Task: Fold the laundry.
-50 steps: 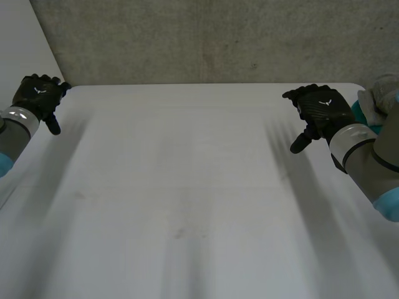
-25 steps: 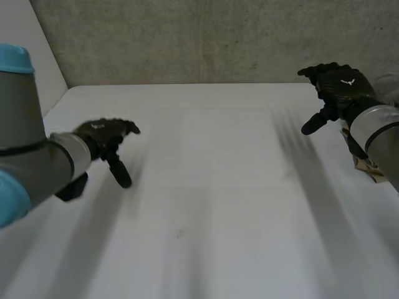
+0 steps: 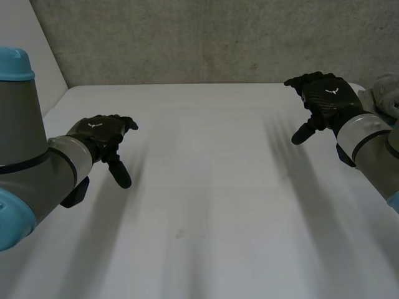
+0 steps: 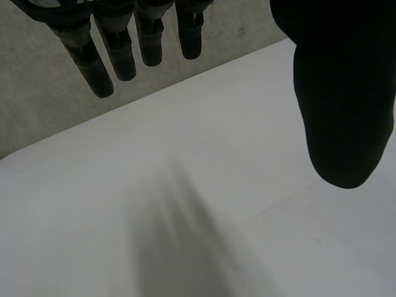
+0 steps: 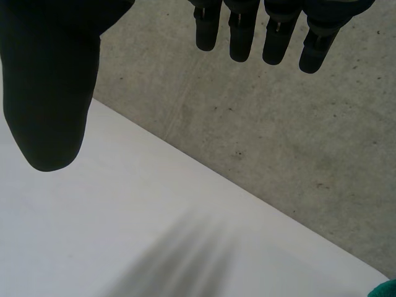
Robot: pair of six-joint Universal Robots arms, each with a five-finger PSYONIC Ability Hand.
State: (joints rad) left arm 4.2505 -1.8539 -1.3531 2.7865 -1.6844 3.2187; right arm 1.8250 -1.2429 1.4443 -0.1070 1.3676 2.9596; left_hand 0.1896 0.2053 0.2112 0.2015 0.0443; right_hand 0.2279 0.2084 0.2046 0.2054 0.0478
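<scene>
The left hand (image 3: 100,134) is seen over the tabletop (image 3: 206,212) near its left edge, fingers relaxed and apart, nothing held. The right hand (image 3: 325,103) is likewise unclenched near the far right corner. A grey cloth (image 3: 386,93) (partly seen) is noted just beyond that corner.

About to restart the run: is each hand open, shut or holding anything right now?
Left hand: open, holding nothing.
Right hand: open, holding nothing.

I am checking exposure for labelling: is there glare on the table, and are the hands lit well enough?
Head view: no glare on the table; the left hand and right hand are dark but readable. Left wrist view: the hand is nearly a black silhouette. Right wrist view: the same; the wall is evenly lit.
</scene>
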